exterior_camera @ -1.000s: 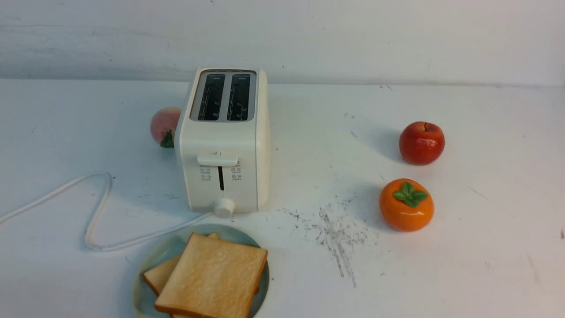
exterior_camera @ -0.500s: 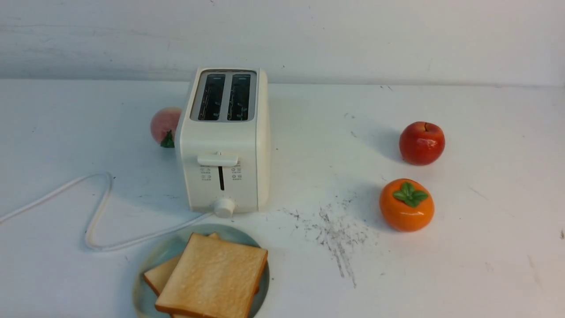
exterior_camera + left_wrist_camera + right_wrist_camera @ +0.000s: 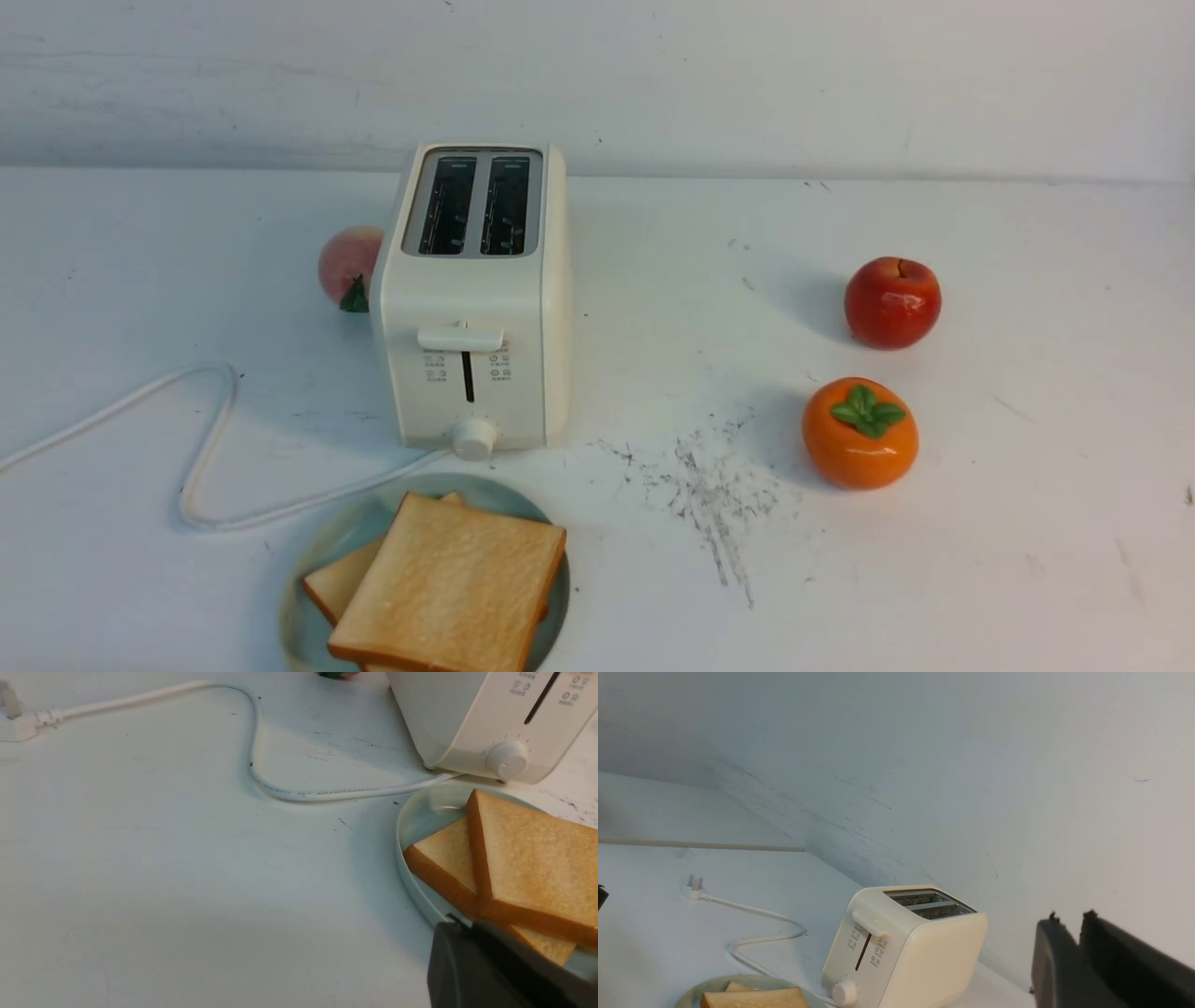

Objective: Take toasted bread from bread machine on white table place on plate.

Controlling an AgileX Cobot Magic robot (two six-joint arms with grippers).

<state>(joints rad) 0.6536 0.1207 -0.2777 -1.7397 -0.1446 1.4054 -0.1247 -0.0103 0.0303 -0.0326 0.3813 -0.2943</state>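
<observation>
Two slices of toasted bread lie stacked on the plate near the front edge of the white table: the upper slice overlaps the lower one. Behind the plate stands the bread machine, both slots dark and empty, lever up. Neither arm shows in the front view. My left gripper hovers shut and empty at the plate's rim, beside the toast. My right gripper is raised off to the side of the bread machine, fingers together apart from a small notch at the tips, holding nothing.
The white cord loops left of the toaster to a plug. A peach sits behind the toaster's left side. A red apple and an orange persimmon stand at the right. A wall closes the back.
</observation>
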